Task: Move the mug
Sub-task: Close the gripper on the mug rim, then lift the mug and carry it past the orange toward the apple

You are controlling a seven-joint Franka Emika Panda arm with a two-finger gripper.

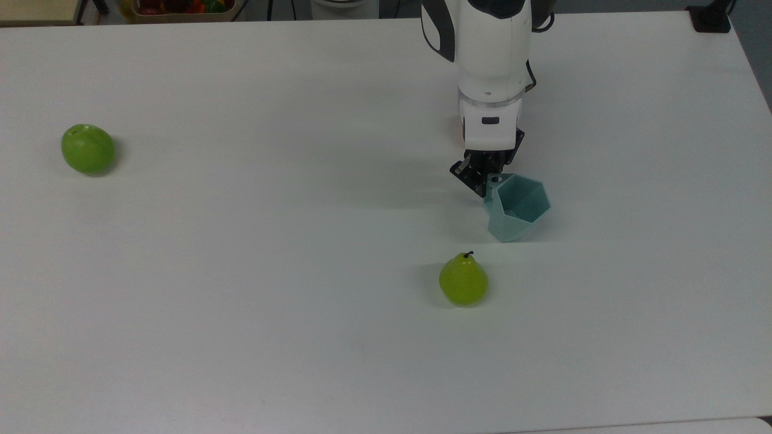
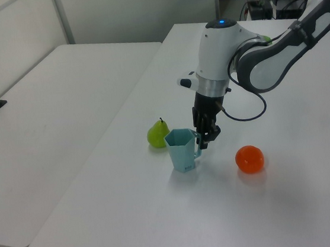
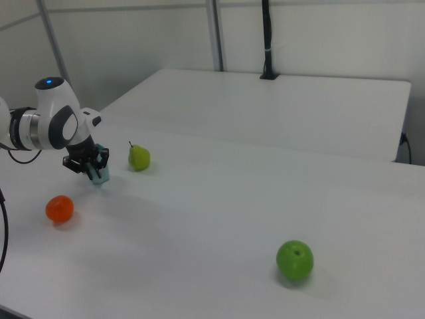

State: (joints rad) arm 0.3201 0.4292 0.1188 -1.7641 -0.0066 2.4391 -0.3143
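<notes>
pinching the small loop handle, probably for a firm hold away from the faceted sides, the tool (image 1: 486,179) holds the mug (image 1: 517,207) right of centre in the top view, above the pear (image 1: 463,280) on the worktop (image 1: 241,271)

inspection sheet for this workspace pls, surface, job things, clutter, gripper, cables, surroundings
surface: white table, bare apart from the items below
job's things: teal mug upright, beside the pear
clutter: pear, green apple, orange
grippers: gripper shut on the mug's handle
cables: black cable looping off the wrist
surroundings: second white table alongside; box of fruit past the top view's far edge
</notes>
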